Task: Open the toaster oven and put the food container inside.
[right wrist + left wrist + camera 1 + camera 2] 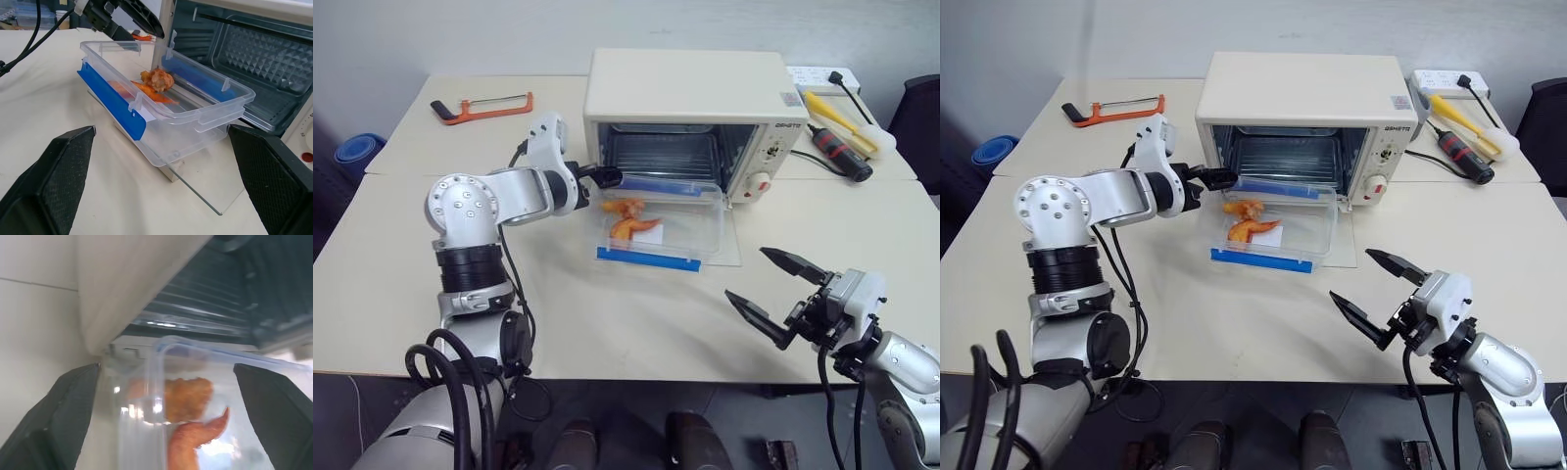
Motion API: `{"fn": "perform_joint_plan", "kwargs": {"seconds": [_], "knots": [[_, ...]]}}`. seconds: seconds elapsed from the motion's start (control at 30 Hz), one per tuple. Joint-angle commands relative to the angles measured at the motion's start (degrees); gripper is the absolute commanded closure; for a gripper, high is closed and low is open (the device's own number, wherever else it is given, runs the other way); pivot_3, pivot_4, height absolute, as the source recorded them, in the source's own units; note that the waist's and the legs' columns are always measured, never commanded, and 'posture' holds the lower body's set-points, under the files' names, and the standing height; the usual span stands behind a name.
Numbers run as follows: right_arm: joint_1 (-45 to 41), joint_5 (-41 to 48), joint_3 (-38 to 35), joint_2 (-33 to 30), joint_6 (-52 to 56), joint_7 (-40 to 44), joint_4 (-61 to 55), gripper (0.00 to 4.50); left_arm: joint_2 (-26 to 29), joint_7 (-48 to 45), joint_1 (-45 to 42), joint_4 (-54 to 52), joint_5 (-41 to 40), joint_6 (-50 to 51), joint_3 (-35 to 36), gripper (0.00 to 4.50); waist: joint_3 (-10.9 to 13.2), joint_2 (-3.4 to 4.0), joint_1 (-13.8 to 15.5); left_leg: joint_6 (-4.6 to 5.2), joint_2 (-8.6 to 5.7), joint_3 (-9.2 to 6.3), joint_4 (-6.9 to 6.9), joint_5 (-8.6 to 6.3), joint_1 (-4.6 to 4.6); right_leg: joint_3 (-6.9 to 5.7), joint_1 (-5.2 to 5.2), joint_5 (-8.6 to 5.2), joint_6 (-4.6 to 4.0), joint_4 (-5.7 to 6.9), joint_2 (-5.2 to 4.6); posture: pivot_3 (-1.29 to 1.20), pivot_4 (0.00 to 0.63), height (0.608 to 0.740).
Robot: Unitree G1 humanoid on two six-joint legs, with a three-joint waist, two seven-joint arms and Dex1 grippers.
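Cream-white sheet metal forms the boxy toaster oven (695,98), the landmark for all positions below. Its glass door (203,188) is already folded down flat onto the bench (607,313), exposing a dark cavity with a wire rack and a dimpled rear wall. The opening step therefore appears complete.

The food container (658,223) rests on the lowered door, directly in front of the oven mouth, its far blue clip strip at the cavity threshold. It is not yet inside; judged from this, pushing it fully in remains.

Container: clear, thin-walled rectangular plastic with rounded corners, a raised rim and smooth blue clip strips along the near and far long sides. Orange, rough-textured food pieces (1249,220) lie inside.

Left pincer (1219,177): released, fingers spread, positioned at the oven's front left corner beside the container's left end. Contact with the container wall cannot be confirmed.

Right pincer (773,292): released, black textured fingers spread wide, grasping nothing, well in front of the oven and to the right of the container.
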Motion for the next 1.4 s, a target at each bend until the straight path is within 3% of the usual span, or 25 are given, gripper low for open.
{"fn": "perform_joint_plan", "kwargs": {"seconds": [0.03,0.13,0.2,0.3,0.37,0.5,0.63,0.67,1.0,1.4], "knots": [[0.0,-1.7,1.3,-4.0,3.2,1.2,-3.3,0.19,11.1,-17.1,4.0,-6.3,-2.7,0.6,-1.2,0.01,0.0,0.01,-0.3,0.0,0.01,0.0,-0.02,0.0,0.02,0.0,0.0,0.0,0.0,0.02,0.01,0.0,0.15,0.74],[-0.4,-4.6,4.3,-6.2,9.6,-1.8,-4.2,0.87,23.3,-32.6,10.8,-5.7,2.2,-5.3,-7.2,0.0,-0.1,0.11,-1.7,-0.04,0.07,0.01,-0.38,0.02,0.23,0.05,-0.02,-0.01,-0.02,0.01,0.09,0.0,0.15,0.74],[-1.1,-4.1,7.0,-6.2,12.2,-2.1,-5.5,1.58,27.2,-38.2,12.8,-1.6,5.2,-9.0,-8.7,0.41,-0.1,0.1,-1.4,-0.04,0.06,-0.03,-0.57,0.02,0.48,0.08,0.0,-0.04,-0.08,0.03,0.11,0.0,0.15,0.74],[-2.6,-5.9,14.1,-5.5,13.9,-0.8,-6.5,2.57,36.5,-60.1,22.8,-5.8,15.1,-27.3,-18.6,1.22,-0.1,0.08,-1.3,-0.03,-0.04,-0.09,-0.45,0.01,0.38,0.07,0.01,-0.04,-0.07,-0.06,0.02,0.0,0.15,0.74],[-4.6,-7.7,17.0,-4.1,13.2,-1.2,-4.7,3.25,38.4,-69.0,28.3,-10.4,17.5,-34.7,-22.0,1.82,-0.1,0.07,-1.3,-0.02,-0.02,-0.08,-0.56,0.01,0.41,0.08,0.01,-0.04,-0.07,-0.14,0.02,0.0,0.15,0.74],[-10.4,-11.2,19.3,-1.3,11.6,-2.7,1.0,4.5,35.5,-74.9,33.1,-17.2,20.2,-42.6,-24.9,3.1,0.0,0.02,0.0,0.02,-0.04,-0.29,-0.23,-0.01,-0.03,-0.07,-0.04,0.04,-0.04,-0.37,-0.02,0.0,0.15,0.74],[-16.3,-13.2,20.1,1.0,10.6,-3.0,7.2,4.5,29.2,-71.3,33.4,-17.1,26.3,-47.4,-28.3,4.36,-0.1,-0.03,0.2,0.05,-0.08,-0.29,-0.1,-0.01,-0.01,-0.05,0.0,0.09,-0.02,-0.46,-0.04,0.0,0.15,0.74],[-17.5,-13.5,20.3,1.5,10.4,-2.9,8.4,4.5,27.0,-69.1,32.7,-15.9,27.3,-47.6,-28.0,4.47,-0.1,-0.03,0.1,0.05,-0.07,-0.29,-0.12,0.0,0.0,-0.05,-0.01,0.09,-0.02,-0.41,-0.02,0.0,0.15,0.74],[-30.9,-16.6,18.6,3.8,4.7,-2.0,24.3,4.5,11.4,-54.9,25.3,-5.7,34.5,-50.6,-24.9,4.47,-0.1,-0.05,-0.2,0.07,-0.08,-0.27,0.03,-0.01,-0.02,-0.08,-0.06,0.1,0.01,-0.08,0.0,0.0,0.15,0.74],[-46.3,-19.7,16.0,6.0,-7.4,-2.2,48.2,4.5,-0.1,-45.6,17.3,6.6,38.4,-58.6,-20.2,4.47,-0.1,-0.05,-1.3,0.06,-0.06,-0.28,0.27,-0.01,-0.04,-0.17,-0.09,0.11,0.02,-0.05,-0.01,0.0,0.15,0.74]]}}
